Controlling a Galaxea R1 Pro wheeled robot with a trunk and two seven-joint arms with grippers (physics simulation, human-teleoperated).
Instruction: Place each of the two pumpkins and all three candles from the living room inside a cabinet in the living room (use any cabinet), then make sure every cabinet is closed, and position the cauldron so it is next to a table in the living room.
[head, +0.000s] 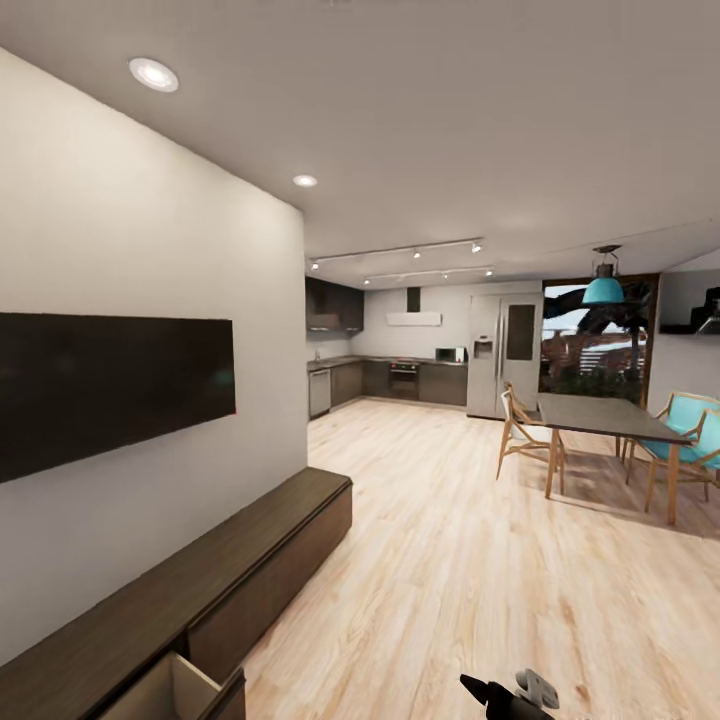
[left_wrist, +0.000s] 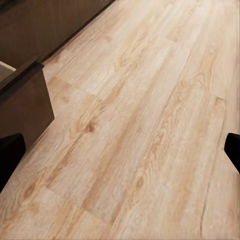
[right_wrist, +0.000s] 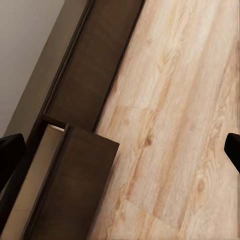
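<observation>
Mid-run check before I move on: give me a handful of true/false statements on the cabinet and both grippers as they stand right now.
1. One drawer of the cabinet is pulled out. True.
2. A pumpkin sits on the cabinet's top. False: the visible top is bare.
3. The left gripper is open with nothing between its fingers. True: wooden floor shows through the gap.
4. The right gripper is shut on a candle. False: it is open and holds nothing.
5. The dining table stands against the cabinet. False: it stands well apart, across the floor near the kitchen.
</observation>
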